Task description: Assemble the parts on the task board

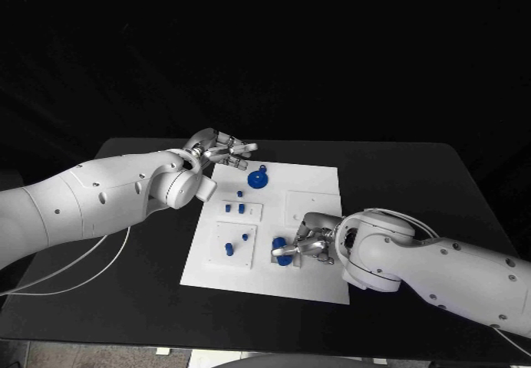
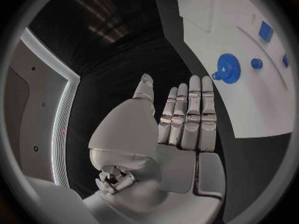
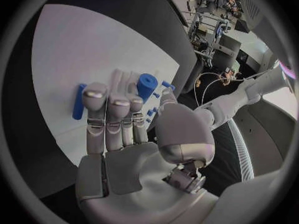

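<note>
Right hand (image 1: 308, 244), lower centre of the board (image 1: 321, 192), pinches a blue cylinder (image 3: 147, 87) for seating; left hand (image 1: 222, 147), fingers straight and empty, waits beyond the upper-left corner near the gear (image 1: 257, 179).

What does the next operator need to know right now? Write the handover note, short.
Left hand: open, fingers straight, holding nothing, over the table just off the task board's far left corner.
Right hand: low over the board's near part, fingers at a blue cylinder; whether it grips it I cannot tell.
Parts: blue gear lies at the board's far left; small blue pegs stand mid-board; two pegs in the near-left plate; a flat blue bar by the right hand's fingers.
Done: some pegs seated.
Left: gear, cylinder and bar, it seems.
</note>
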You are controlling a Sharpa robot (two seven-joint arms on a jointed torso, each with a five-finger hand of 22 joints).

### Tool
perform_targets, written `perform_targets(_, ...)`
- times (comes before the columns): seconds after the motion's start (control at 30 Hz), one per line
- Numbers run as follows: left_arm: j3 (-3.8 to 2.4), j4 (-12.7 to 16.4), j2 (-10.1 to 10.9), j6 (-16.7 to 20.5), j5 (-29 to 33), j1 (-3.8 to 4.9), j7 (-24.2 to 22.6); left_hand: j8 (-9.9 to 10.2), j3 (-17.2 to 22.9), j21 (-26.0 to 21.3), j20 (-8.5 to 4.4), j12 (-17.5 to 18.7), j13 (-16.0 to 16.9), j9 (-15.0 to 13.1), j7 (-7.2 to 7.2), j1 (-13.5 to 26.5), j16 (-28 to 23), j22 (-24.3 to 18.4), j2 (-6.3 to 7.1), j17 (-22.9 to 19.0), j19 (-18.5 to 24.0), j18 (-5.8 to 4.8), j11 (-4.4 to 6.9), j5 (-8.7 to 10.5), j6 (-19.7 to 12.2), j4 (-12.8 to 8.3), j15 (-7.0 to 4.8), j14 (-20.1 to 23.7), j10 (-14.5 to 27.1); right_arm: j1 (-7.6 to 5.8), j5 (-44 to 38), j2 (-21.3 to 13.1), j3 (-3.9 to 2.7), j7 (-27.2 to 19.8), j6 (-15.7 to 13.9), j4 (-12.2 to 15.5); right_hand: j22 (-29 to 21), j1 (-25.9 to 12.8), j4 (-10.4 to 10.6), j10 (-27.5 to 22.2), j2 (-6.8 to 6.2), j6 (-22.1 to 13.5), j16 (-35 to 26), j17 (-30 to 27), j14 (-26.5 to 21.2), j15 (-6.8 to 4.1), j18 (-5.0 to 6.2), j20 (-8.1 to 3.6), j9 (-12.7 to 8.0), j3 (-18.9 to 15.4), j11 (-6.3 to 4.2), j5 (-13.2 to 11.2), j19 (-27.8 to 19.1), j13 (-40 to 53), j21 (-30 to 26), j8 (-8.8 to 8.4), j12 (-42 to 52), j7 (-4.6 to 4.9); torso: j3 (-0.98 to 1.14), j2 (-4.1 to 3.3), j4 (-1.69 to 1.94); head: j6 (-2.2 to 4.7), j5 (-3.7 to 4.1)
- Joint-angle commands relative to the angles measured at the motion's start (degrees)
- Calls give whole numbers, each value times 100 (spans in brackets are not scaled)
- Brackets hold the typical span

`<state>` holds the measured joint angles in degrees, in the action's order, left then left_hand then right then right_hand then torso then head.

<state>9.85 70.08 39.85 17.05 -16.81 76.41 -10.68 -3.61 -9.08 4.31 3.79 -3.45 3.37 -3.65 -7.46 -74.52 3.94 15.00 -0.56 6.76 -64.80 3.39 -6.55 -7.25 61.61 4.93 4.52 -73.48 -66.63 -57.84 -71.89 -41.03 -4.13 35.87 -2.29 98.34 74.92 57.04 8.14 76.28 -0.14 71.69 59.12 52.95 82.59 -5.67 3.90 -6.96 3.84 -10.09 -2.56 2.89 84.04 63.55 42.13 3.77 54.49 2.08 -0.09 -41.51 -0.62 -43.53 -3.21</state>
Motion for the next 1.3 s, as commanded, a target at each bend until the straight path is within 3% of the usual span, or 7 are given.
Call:
perform_targets(0.03,-3,4,-2,-63,-37,5,-5,-11,-7,28,-17,-18,6,-9,9,52,-13,-5,-20,5,-37,-65,7,-14,-24,12,12,-26,15,4,74,-5,0,-149,-86,25,398,-6,-8,-1,48,-18,-8,-2,19,22,-65,23,6,-25,9,24,312,-7,-8,-11,13,17,1,-1,-2,-5,-3)
perform_targets(0.43,-3,-2,-2,-69,-42,5,9,-11,-7,28,-17,-18,6,-9,9,52,-13,-5,-20,5,-37,-65,7,-14,-24,12,12,-26,15,4,111,-14,0,-262,-49,57,402,58,-105,1,141,-8,5,-7,16,22,-66,23,6,-10,8,57,315,-20,16,-10,26,15,0,-1,-4,-17,-13)
perform_targets(0.53,-3,0,-1,-70,-51,5,15,-11,-7,28,-17,-18,6,-9,9,52,-13,-5,-20,5,-37,-65,7,-14,-24,12,12,-26,15,4,58,-27,0,-288,-8,50,402,342,-414,1,152,4,13,-8,16,21,-67,22,5,101,6,286,313,-22,17,-11,34,13,-1,0,1,-20,-15)
perform_targets(0.7,-3,0,6,-69,-59,5,23,-12,0,27,-15,-19,7,-9,11,39,-12,-13,-13,5,-35,-65,6,-16,-27,10,13,-22,17,4,-14,-50,0,-329,110,52,398,554,-828,0,-96,29,20,-15,14,25,-67,26,-1,740,9,187,313,-26,4,-17,51,20,-2,0,-3,-23,-19)
perform_targets(0.8,-3,3,9,-73,-62,5,27,-12,0,27,-15,-19,7,-9,11,39,-12,-13,-13,5,-35,-65,6,-16,-27,10,13,-22,17,5,-35,-58,0,-340,164,58,401,673,-686,4,-566,56,25,-13,14,24,-70,26,-2,1658,2,45,312,-27,6,-15,53,15,-1,-1,0,-28,-19)
perform_targets(0.9,-3,3,10,-75,-64,5,29,-12,0,27,-15,-19,7,-9,11,39,-12,-13,-13,5,-35,-65,6,-16,-27,10,13,-22,17,5,-50,-63,0,-340,187,58,403,762,-716,5,-610,60,26,-11,14,23,-73,24,-3,1747,1,57,313,-24,8,-15,57,9,1,0,-3,-29,-22)
perform_targets(1.3,-3,3,9,-83,-67,5,37,-11,-2,28,-16,-19,7,-9,12,47,-12,-15,-19,6,-35,-66,7,-17,-24,16,12,-24,15,5,-115,-40,0,-177,58,22,413,631,-727,21,-347,70,54,21,20,23,-82,23,-6,2080,-10,18,315,-20,32,-18,65,-11,-1,-2,-3,-33,6)
